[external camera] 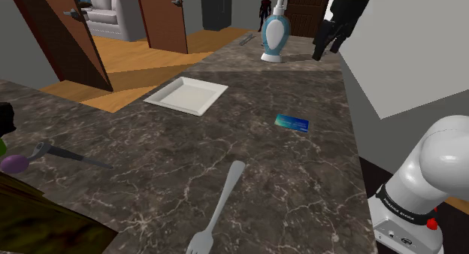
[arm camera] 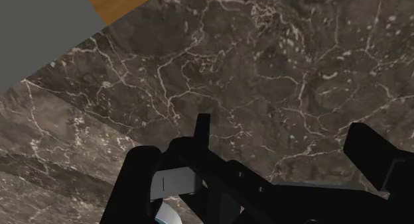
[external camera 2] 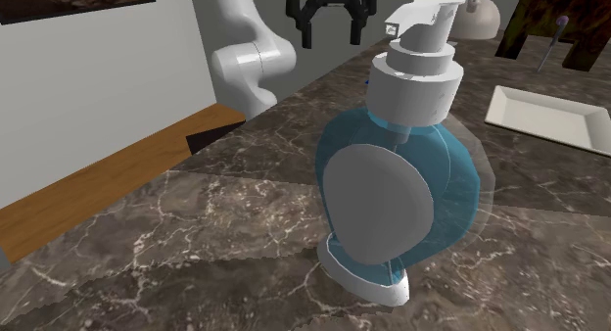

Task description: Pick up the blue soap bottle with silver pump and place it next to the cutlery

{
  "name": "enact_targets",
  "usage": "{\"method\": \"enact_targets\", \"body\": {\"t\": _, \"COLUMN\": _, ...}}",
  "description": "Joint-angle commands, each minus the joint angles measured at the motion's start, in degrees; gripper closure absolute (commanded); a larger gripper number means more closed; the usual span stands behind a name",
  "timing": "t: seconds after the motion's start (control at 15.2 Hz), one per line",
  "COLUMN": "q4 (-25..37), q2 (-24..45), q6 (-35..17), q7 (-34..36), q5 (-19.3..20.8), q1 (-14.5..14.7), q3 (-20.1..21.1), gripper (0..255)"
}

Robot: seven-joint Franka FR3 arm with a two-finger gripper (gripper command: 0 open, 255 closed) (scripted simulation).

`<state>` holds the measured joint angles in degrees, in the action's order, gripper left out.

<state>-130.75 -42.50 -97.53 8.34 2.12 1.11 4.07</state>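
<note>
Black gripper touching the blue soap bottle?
Apart. In the shoulder view the black two-finger gripper hangs beside the blue soap bottle with a white pump, with a clear strip of background between them. Its fingers are open.

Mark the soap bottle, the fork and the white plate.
soap bottle [external camera: 275,33], shoulder view, middle of its body.
fork [external camera: 228,188], shoulder view, on its handle.
white plate [external camera: 186,95], shoulder view, on its flat centre.
</note>
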Motion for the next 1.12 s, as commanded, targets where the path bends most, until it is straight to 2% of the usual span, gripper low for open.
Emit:
{"method": "enact_targets", "body": {"t": 0.0, "q4": 0.0, "q2": 0.0, "q6": 0.0, "q7": 0.0, "q5": 0.0, "q1": 0.0, "q3": 0.0, "gripper": 0}}
{"method": "enact_targets", "body": {"t": 0.53, "q4": 9.0, "q2": 11.1, "q6": -6.7, "q7": -15.9, "q5": -0.7, "q1": 1.0, "q3": -10.7, "gripper": 0}}
{"method": "enact_targets", "body": {"t": 0.79, "q4": 15.9, "q2": 18.1, "q6": -8.4, "q7": -24.3, "q5": -3.4, "q1": 2.2, "q3": -15.8, "gripper": 0}}
{"method": "enact_targets", "body": {"t": 1.06, "q4": 24.6, "q2": 26.1, "q6": -8.5, "q7": -32.9, "q5": -8.0, "q1": 3.5, "q3": -20.8, "gripper": 0}}
